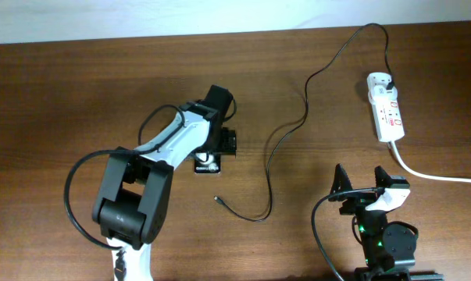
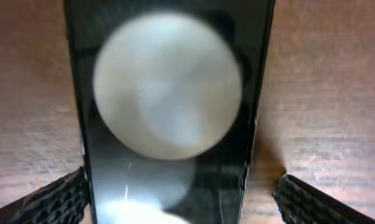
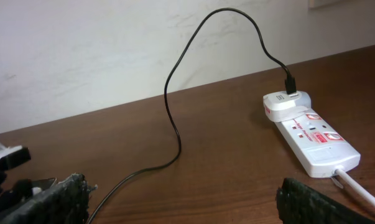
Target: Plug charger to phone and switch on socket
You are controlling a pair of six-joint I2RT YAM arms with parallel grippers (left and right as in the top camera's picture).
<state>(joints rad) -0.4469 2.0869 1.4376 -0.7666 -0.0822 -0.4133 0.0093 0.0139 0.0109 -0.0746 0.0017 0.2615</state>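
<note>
The left end effector (image 2: pixel 182 202) stands wide open astride the phone (image 2: pixel 168 93), gripping nothing, likely squaring it for plugging. The charger (image 1: pixel 305 101) has its tip loose at the phone's 6 o'clock; the right end effector (image 1: pixel 365 181), open and empty, sits at 6 o'clock of the socket (image 1: pixel 386 109)

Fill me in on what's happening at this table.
The left gripper is down over the phone, which lies flat on the table. Its jaws are open on either side of the phone, not clamping it. The right gripper is open and empty near the table's front edge. The charger is plugged into the socket, but its free tip lies on the wood, apart from the phone, so nothing is connected yet.
</note>
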